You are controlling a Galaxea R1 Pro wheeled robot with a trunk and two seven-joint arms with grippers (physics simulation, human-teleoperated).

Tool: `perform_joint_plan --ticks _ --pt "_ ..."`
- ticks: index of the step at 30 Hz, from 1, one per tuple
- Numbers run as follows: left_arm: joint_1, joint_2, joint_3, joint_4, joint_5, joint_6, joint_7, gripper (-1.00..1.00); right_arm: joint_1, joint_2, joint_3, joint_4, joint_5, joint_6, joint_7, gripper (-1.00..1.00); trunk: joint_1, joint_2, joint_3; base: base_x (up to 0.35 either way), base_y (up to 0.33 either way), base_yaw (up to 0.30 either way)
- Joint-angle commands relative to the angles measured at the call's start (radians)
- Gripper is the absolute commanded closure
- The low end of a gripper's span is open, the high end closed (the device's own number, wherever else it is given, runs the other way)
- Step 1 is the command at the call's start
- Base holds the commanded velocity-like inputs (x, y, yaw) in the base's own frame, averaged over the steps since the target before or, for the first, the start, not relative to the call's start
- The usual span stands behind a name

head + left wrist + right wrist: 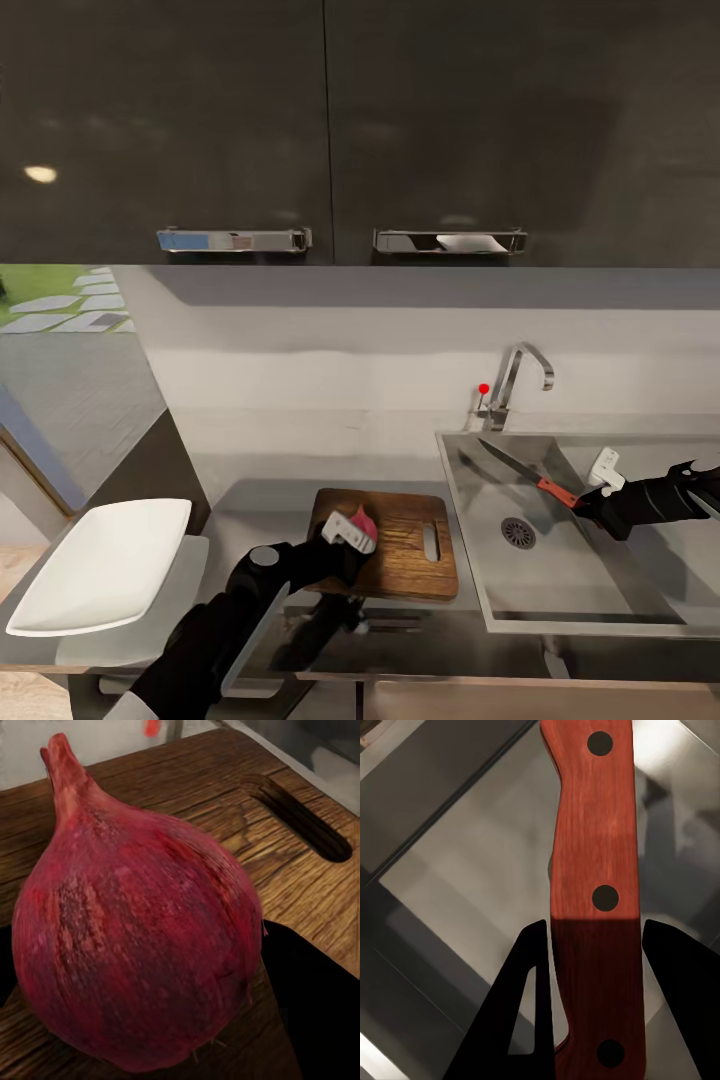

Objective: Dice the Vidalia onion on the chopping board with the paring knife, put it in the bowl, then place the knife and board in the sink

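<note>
Currently the round dark-red papery-skinned onion (139,922) sits on the dark brown wood-grain chopping board (405,545), the left end effector (345,535) around it, grip unclear. Its skin looks slippery; hold its widest part. The right end effector (592,1012) clamps the red-orange-handled paring knife (525,472) over the stainless-steel sink (470,570), beside the glossy grey tabletop (250,500).

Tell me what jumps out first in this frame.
A deep-red, papery-skinned onion sits on the dark brown wooden chopping board at the counter's front, with the left hand around it. To the right, the right hand grips the red-orange handle of a slim grey-bladed paring knife over the stainless-steel sink.
</note>
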Motion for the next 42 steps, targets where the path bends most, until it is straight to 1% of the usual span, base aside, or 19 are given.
perform_joint_plan --ticks 1,5,14,19,20,28,30,33,42 --pt "-0.001 -0.003 0.002 0.0 0.007 0.009 0.005 1.0 -0.002 -0.001 0.003 0.0 -0.007 0.006 -0.002 1.0 0.001 -0.002 -0.002 0.0 0.0 0.0" --pt "-0.001 -0.016 0.009 0.016 0.006 0.009 0.034 1.0 -0.002 -0.001 0.003 0.0 -0.007 0.006 -0.001 1.0 0.001 -0.002 -0.002 0.0 0.0 0.0" --pt "-0.001 -0.02 0.027 0.021 0.006 0.008 0.045 1.0 -0.002 -0.001 0.003 0.0 -0.007 0.006 -0.001 1.0 0.001 -0.002 -0.002 0.0 0.0 0.0" --pt "-0.001 -0.02 0.051 0.021 0.006 0.009 0.045 1.0 -0.002 -0.001 0.003 0.0 -0.007 0.006 -0.001 1.0 0.001 -0.002 -0.002 0.0 0.0 0.0" --pt "-0.011 -0.021 0.059 0.024 0.006 0.009 0.047 1.0 -0.002 -0.001 0.003 0.0 -0.007 0.006 -0.001 1.0 0.001 -0.002 -0.002 0.0 0.0 0.0" --pt "-0.025 -0.027 0.062 0.032 0.007 0.01 0.048 1.0 -0.002 -0.001 0.003 0.0 -0.007 0.006 -0.001 1.0 0.001 -0.002 -0.002 0.0 0.0 0.0" --pt "-0.025 -0.036 0.062 0.034 0.007 0.01 0.049 1.0 -0.002 -0.001 0.003 0.0 -0.007 0.006 -0.001 1.0 0.001 -0.002 -0.002 0.0 0.0 0.0" --pt "-0.026 -0.042 0.062 0.04 0.008 0.01 0.049 1.0 -0.002 -0.001 0.003 0.0 -0.007 0.006 -0.001 1.0 0.001 -0.002 -0.002 0.0 0.0 0.0" --pt "-0.031 -0.047 0.062 0.063 0.007 0.01 0.049 1.0 -0.002 -0.001 0.003 0.0 -0.007 0.006 -0.001 1.0 0.001 -0.002 -0.002 0.0 0.0 0.0"
